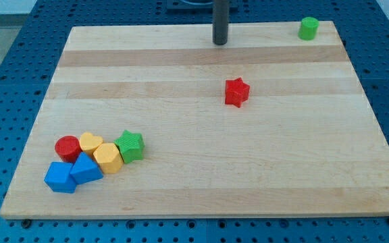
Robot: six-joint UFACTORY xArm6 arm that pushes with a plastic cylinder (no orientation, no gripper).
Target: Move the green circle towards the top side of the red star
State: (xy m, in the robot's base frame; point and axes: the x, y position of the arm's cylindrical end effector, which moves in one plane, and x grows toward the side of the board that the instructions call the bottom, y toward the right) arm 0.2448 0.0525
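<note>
The robot shows only as a straight, smooth, dark grey cylindrical rod, cut off by the view's top edge, ending in a flat blunt tip (pixel 220 42).

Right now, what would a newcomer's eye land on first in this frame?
Probably the red star, alone near the board's middle, with my tip above it toward the view's top. Next, the green circle isolated at the top right corner, and the tight cluster of coloured blocks at bottom left.
</note>
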